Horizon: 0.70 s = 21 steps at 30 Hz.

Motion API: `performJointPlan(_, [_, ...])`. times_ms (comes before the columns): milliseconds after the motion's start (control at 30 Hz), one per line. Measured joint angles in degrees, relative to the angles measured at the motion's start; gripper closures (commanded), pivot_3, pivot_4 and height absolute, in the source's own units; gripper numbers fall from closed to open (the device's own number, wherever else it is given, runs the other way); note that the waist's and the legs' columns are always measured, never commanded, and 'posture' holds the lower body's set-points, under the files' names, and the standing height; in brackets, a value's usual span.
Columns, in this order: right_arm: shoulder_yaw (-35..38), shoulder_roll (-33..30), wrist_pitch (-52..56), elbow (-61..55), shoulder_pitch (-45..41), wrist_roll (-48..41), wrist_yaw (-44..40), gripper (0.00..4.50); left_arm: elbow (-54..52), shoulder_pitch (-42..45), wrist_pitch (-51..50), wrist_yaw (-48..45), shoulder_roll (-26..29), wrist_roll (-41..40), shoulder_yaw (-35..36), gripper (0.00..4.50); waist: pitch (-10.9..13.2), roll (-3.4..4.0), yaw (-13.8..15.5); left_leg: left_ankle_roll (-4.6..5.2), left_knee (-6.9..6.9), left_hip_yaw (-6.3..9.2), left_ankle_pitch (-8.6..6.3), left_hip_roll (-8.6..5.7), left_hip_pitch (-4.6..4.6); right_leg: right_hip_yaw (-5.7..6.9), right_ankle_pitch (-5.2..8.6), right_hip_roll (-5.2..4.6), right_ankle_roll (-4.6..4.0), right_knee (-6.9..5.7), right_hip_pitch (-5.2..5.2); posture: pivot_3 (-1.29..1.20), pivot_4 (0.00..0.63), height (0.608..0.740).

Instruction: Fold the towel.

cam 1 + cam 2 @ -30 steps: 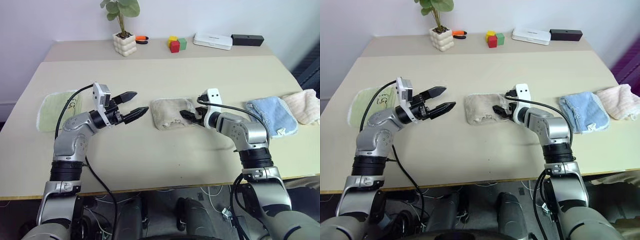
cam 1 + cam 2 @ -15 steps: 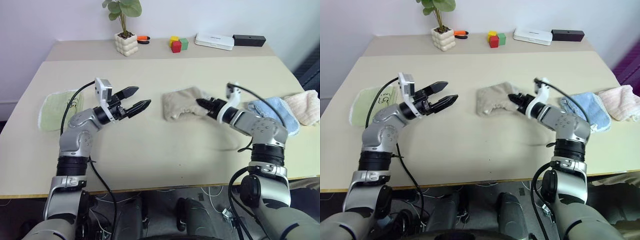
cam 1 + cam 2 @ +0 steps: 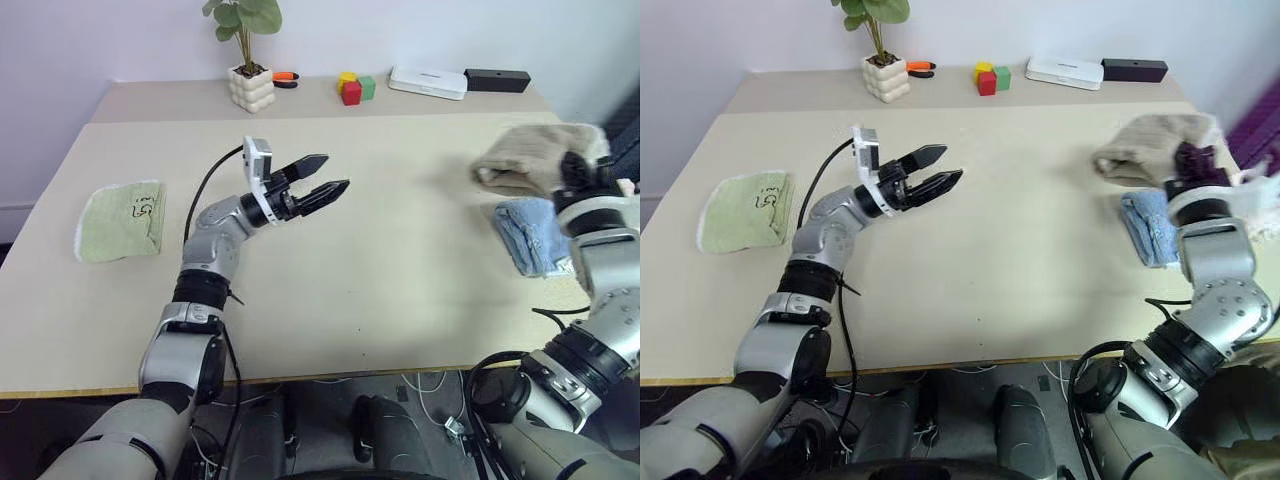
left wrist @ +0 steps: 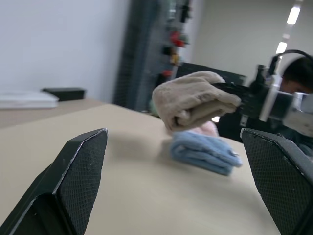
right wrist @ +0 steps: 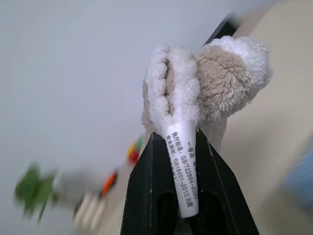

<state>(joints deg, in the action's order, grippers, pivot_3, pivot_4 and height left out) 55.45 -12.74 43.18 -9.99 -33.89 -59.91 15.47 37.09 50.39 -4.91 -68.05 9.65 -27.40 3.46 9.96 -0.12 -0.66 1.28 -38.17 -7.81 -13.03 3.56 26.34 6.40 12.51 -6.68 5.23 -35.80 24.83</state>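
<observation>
The towel (image 3: 525, 155) is a bunched beige terry bundle hanging in the air at the table's right side, just above the light blue towel (image 3: 528, 236). My right gripper (image 3: 576, 168) is shut on its right end. In the right wrist view the two fingers (image 5: 146, 196) pinch the towel (image 5: 225, 83) at its white corded edge, with a printed label between them. My left gripper (image 3: 322, 186) stands open and empty above the middle of the table, pointing right toward the towel. The left wrist view shows the towel (image 4: 193, 100) held up ahead, between the spread fingers (image 4: 78, 171).
A folded light green towel (image 3: 120, 220) lies at the table's left edge. Along the back stand a potted plant (image 3: 248, 80), coloured blocks (image 3: 352, 88), a white box (image 3: 428, 82) and a black box (image 3: 495, 79). The table's right edge lies just past the blue towel.
My right gripper shut on the towel, lifted it off the table's middle and swung it right, above the blue towel. My open left gripper moved right, toward the table's middle.
</observation>
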Motion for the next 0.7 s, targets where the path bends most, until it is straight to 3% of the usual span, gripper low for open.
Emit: performJointPlan(700, [-4.06, -2.39, -19.27, 13.63, 2.88, -1.58, -0.35, 4.48, -1.22, -0.16, -1.01, -1.97, -1.14, 0.67, -0.36, 0.0, 0.01, 0.14, -0.02, 0.01, -0.01, 0.04, 0.0, -0.01, -0.04, -0.06, 0.0, 0.0, 0.0, -0.06, -0.01, 0.0, 0.15, 0.74])
